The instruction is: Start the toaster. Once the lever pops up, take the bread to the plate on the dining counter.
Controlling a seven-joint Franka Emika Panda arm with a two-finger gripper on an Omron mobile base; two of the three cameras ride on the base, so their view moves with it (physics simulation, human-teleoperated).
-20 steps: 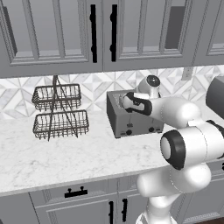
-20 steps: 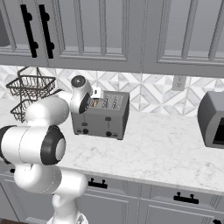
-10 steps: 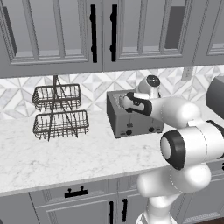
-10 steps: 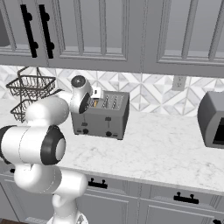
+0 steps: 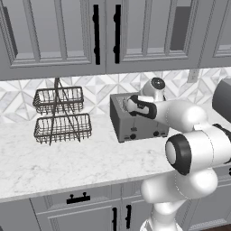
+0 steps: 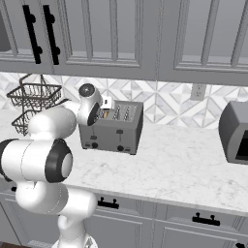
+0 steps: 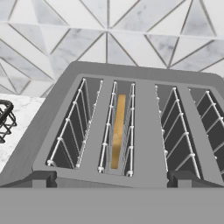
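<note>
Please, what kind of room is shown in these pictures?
It looks like a home kitchen, computer-rendered. A grey toaster with bread in one slot stands on a marble counter, with grey cabinets above and a two-tier wire basket nearby.

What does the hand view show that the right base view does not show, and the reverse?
Hand view: the whole top edge of the bread sunk inside one slot, between its wire guides. Right base view: the black knobs on the toaster's front, the white arm reaching to its top, a dark grey appliance at the right edge, the cabinets above. Both: the toaster, the wire basket rack, the marble counter, the patterned backsplash.
</note>
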